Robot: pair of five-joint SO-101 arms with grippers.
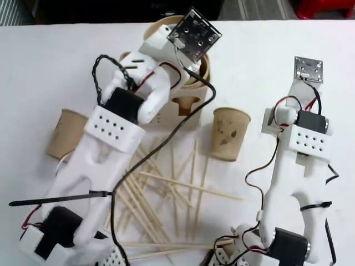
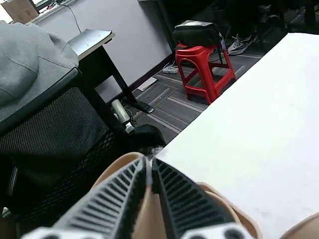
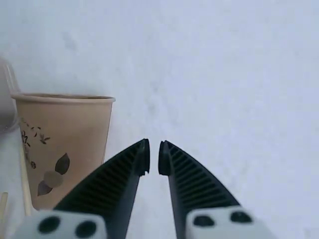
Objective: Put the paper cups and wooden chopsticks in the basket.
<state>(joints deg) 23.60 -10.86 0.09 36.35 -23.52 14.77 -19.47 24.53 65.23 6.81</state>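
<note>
You had most of the job ahead of you. The pale rectangular basket sat at the table's far edge, and two cups were outside it: a tan leaf-printed paper cup toward the middle and a second tan paper cup nearer the left edge. The thin wooden chopsticks lay scattered by the near edge. Your left gripper hung over the basket, jaws pressed together, on the wall of a tan paper cup; the arm hid the basket's contents. Your right gripper, narrowly parted and empty, sat just beside the leaf-printed cup.
</note>
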